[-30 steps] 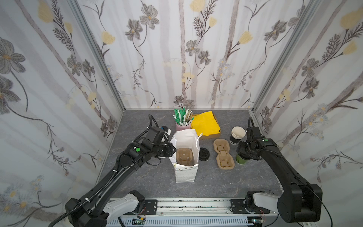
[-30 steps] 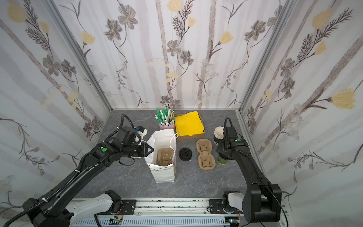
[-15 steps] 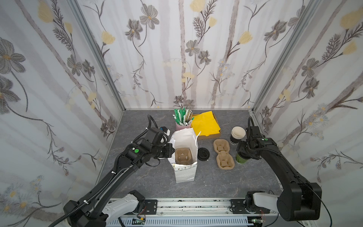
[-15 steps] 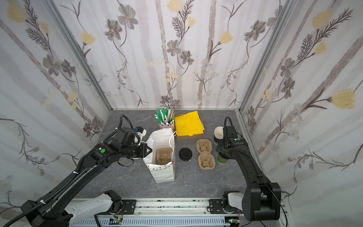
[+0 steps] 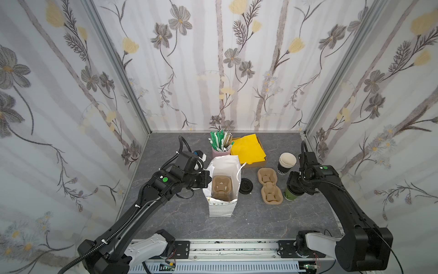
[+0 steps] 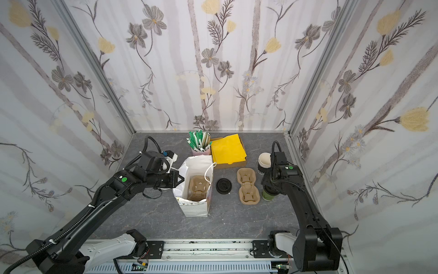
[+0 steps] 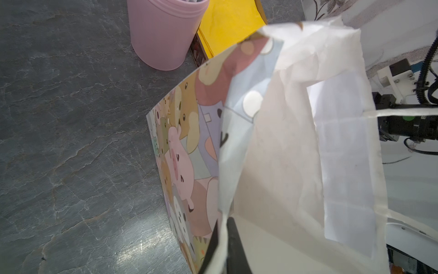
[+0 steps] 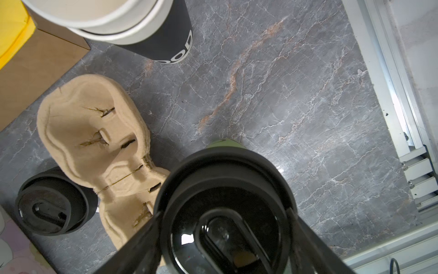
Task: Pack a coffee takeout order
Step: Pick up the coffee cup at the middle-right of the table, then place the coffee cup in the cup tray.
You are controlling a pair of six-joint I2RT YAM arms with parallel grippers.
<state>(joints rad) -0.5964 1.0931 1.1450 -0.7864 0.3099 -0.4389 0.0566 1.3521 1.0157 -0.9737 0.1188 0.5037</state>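
Observation:
A green cup point(image 5: 290, 195) with a black lid point(image 8: 222, 189) stands on the table at the right. My right gripper point(image 8: 224, 213) comes down over it, a finger against each side of the lid. In the middle stands a white paper bag point(image 5: 221, 208) with a pulp carrier point(image 5: 221, 186) inside. My left gripper point(image 7: 222, 227) is shut on the bag's left rim point(image 7: 224, 208), seen in a top view point(image 6: 176, 179). Yellow napkins point(image 5: 247, 148) lie in a cardboard box at the back. Beside them a pink cup point(image 7: 163, 35) holds tan sticks point(image 5: 228, 140) and green-and-white packets.
A stack of lidless black cups point(image 5: 285, 163) stands just behind the right gripper. A stack of tan pulp carriers point(image 5: 270, 185) lies between the bag and the green cup. A loose black lid point(image 5: 246, 186) lies beside the bag. Patterned walls close in three sides.
The left jaws have closed onto the bag's rim. The right jaws have narrowed a little around the green cup. Neither arm has shifted much.

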